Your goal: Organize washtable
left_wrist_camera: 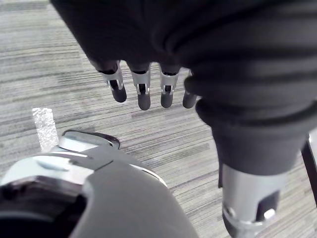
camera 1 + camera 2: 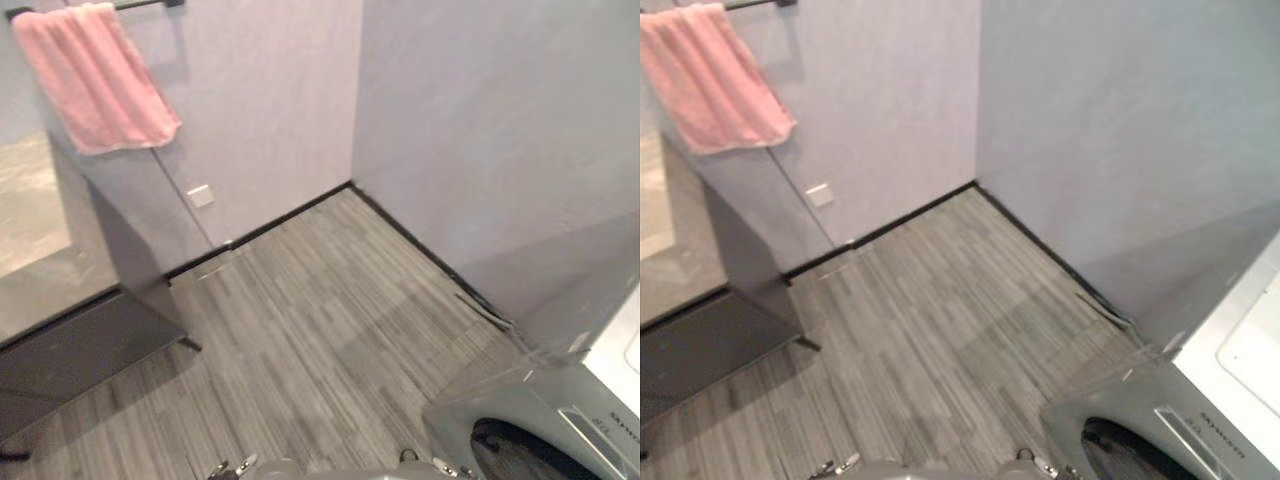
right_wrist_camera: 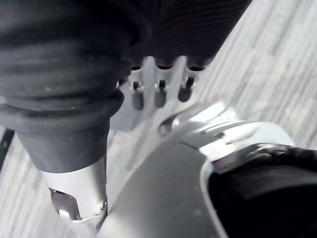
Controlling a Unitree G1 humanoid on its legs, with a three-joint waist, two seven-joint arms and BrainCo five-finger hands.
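Both hands hang empty, the left hand (image 1: 142,88) and the right hand (image 3: 159,92) with fingers loose, grasping nothing. The washtable (image 2: 80,350) sits at the far left edge, its top barely in sight. The risk is a half-blind reach: an arm could strike its dark front or snag the towel (image 2: 95,75) above, and a turn could clip the washer (image 2: 540,420) close on the right.

This is a home bathroom that doubles as a laundry room. A pink towel (image 2: 95,75) hangs from a dark wall rail (image 2: 150,4) above a dark vanity cabinet (image 2: 80,345) with a pale stone-look worktop (image 2: 25,215). A front-loading washing machine (image 2: 1200,400) stands on the grey plank floor (image 2: 320,320), and black skirting (image 2: 280,222) edges the plain pale walls (image 2: 480,120).
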